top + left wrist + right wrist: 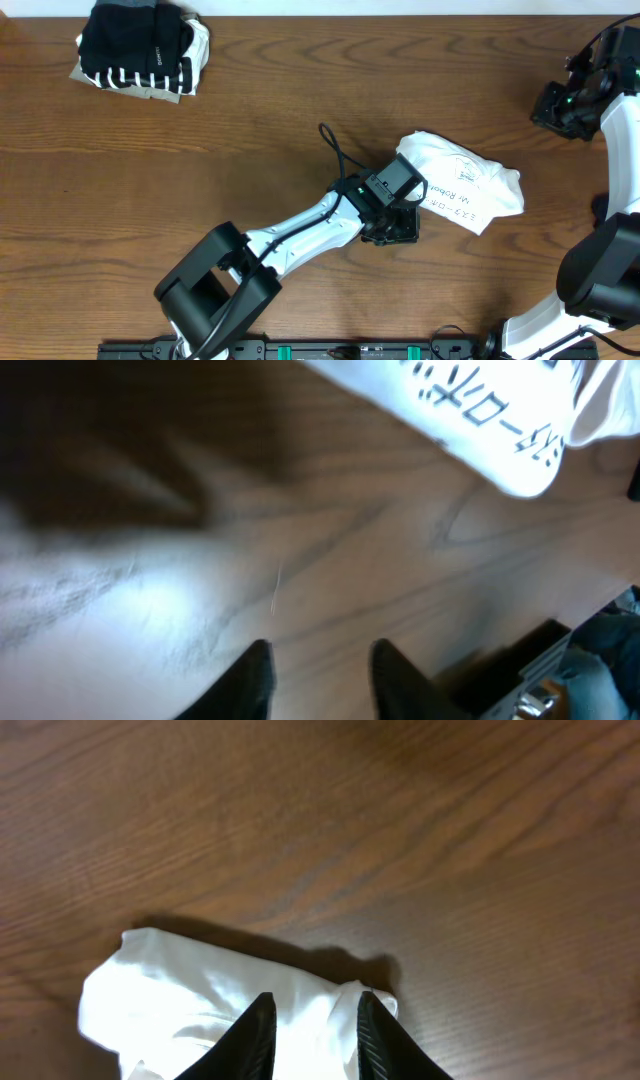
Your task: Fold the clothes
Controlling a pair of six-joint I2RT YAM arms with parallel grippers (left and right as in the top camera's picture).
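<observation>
A white T-shirt (465,182) with small dark lettering lies folded into a compact bundle on the wooden table, right of centre. My left gripper (393,228) is open and empty at the shirt's left edge. In the left wrist view its fingers (320,675) hang over bare wood, with the lettered shirt (480,405) at the top right. My right gripper (553,103) is up at the far right, apart from the shirt. In the right wrist view its fingers (315,1035) are open and empty, with the shirt (190,1005) seen beyond them.
A folded stack of clothes (140,45), black, black-and-white striped and beige, sits at the table's back left corner. The left arm (290,235) stretches diagonally across the front middle. A black rail (330,350) runs along the table's front edge.
</observation>
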